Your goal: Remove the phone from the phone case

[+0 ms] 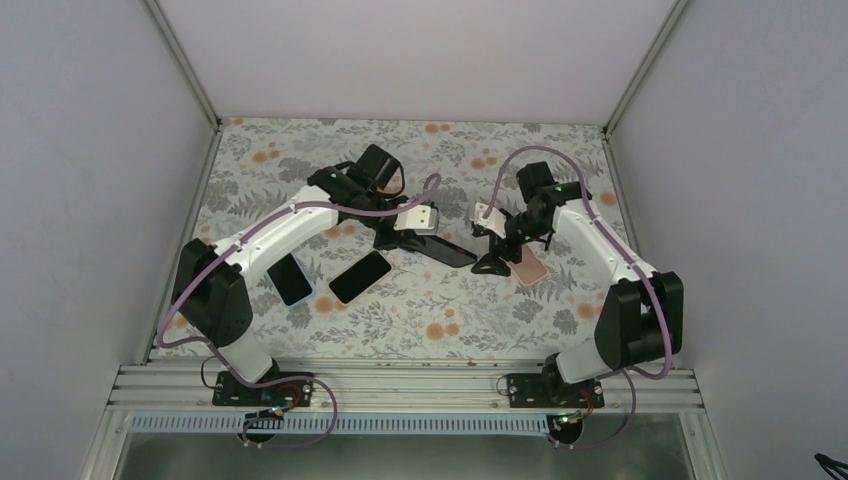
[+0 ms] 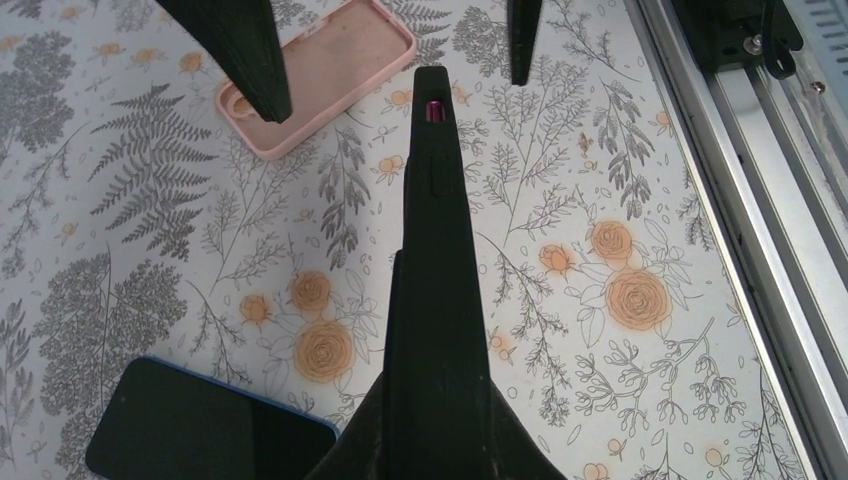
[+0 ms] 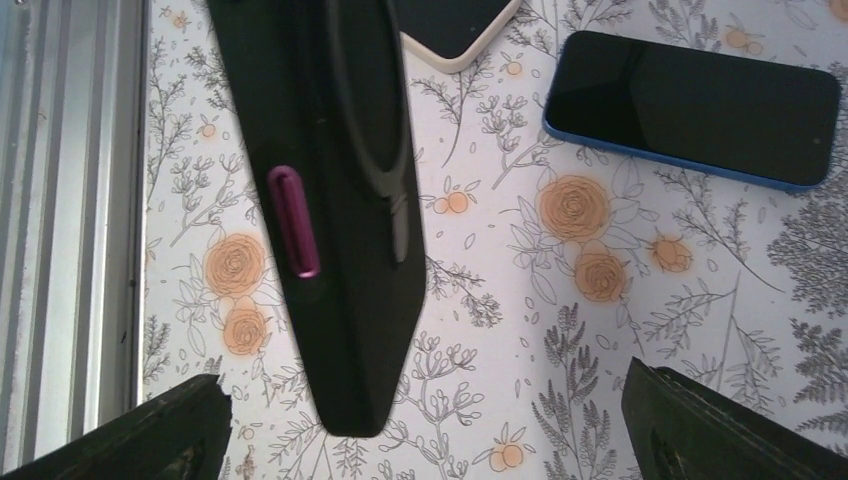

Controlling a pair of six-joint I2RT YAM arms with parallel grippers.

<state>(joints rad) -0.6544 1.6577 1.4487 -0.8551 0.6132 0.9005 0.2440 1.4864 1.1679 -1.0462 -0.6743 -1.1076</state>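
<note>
"What has the left gripper (image 1: 405, 240) got?"

"It is clamped on a black phone case (image 3: 340, 200), held above the floral table (image 1: 420, 320) with a magenta side button (image 3: 293, 220) showing. In its own wrist camera the grip is black on black and hard to separate from the case."

"Is the phone inside?"

"I can't tell. Only the edge and back face the cameras."

"And the right gripper (image 3: 425, 385)?"

"Spread wide and holding nothing. Its fingers (image 3: 720, 430) sit either side of the case's free end without touching it. An empty pink case (image 2: 320, 75) lies flat just beside it, and a blue-edged phone (image 3: 690, 105) rests nearby. A pale-cased phone (image 3: 455, 30) is cut off at the frame's top."
</note>
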